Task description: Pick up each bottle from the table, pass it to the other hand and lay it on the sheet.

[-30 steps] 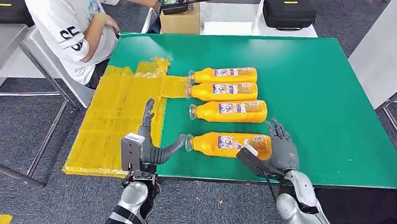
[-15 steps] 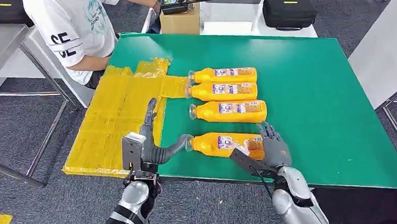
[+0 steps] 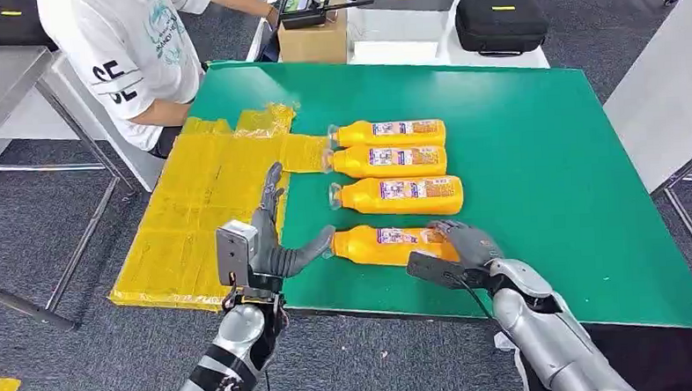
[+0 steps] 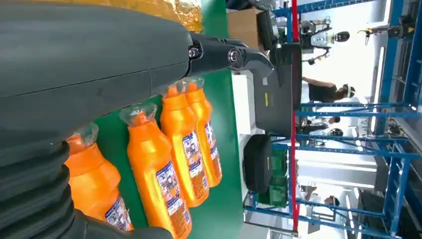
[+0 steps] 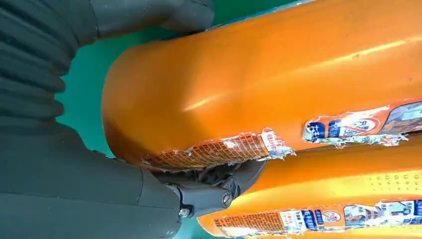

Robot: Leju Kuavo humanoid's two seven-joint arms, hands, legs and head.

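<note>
I see nearest orange bottle [image 3: 389, 245] base hidden under right hand [image 3: 461, 245], fingers wrapped on it, left hand [image 3: 270, 243] spread wide, holding nothing, thumb by its cap

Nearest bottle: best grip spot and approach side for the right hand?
Wrap the wide base end of the nearest bottle, coming over it from the table's near edge. It lies flat, cap toward the yellow sheet; the right hand already sits there.
</note>
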